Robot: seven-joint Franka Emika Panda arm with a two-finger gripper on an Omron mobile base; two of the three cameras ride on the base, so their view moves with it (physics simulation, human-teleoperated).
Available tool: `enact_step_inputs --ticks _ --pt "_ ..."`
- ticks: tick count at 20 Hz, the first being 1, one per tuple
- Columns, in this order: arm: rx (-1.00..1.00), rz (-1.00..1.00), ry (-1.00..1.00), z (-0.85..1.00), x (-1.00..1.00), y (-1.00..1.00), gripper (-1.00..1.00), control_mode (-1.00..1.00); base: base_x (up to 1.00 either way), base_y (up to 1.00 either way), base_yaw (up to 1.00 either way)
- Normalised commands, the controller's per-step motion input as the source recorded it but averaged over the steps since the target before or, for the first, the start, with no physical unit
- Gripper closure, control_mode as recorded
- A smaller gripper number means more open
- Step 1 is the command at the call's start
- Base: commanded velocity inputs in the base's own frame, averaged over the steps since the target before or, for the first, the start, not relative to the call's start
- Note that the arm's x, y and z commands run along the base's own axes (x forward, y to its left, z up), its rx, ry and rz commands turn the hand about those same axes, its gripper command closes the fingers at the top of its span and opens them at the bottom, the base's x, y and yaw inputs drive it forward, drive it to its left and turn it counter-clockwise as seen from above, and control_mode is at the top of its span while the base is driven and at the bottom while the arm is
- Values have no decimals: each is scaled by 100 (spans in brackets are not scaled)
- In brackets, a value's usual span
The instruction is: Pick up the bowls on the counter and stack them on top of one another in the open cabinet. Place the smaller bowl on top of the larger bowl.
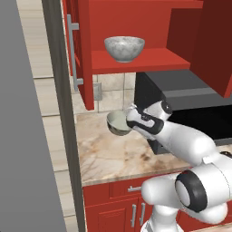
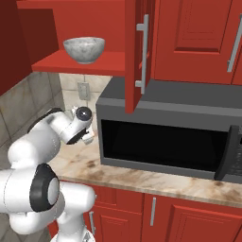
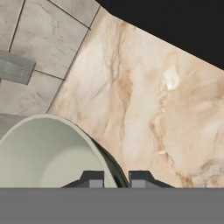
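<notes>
The gripper [image 3: 110,178] is closed narrowly on the rim of the smaller bowl [image 1: 117,122]: in the hand view one finger tip sits inside the pale interior and the other outside the dark outer wall, with the rim pinched between them. In that view the bowl occupies the 7 to 8 o'clock area, and the beige veined counter [image 3: 144,100] spreads from centre toward 3 o'clock.

In the left base view the smaller bowl is held just left of the hand, near the centre of the picture, tilted so its pale inside faces the camera. It appears to be above the counter [image 1: 113,154] surface rather than resting on it, though contact cannot be confirmed from this angle.

The larger bowl [image 1: 124,48] stands upright on the red shelf of the open cabinet [image 1: 136,61], at about 12 o'clock from the held bowl and well apart from it. In the right base view the same bowl [image 2: 84,49] sits at 11 o'clock of the picture, on the shelf.

The cabinet door [image 1: 81,54] with its long silver bar handle hangs open at 10 o'clock from the gripper. A dark microwave [image 2: 165,137] stands on the counter at 3 o'clock of the arm in the right base view
</notes>
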Motion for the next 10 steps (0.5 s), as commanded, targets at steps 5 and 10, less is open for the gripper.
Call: enact_step_inputs --ticks 5,10 --pt "0 0 0 62 -34 -1 100 -100 0 0 0" --pt "-2 0 0 62 -31 -1 100 -100 0 0 0"
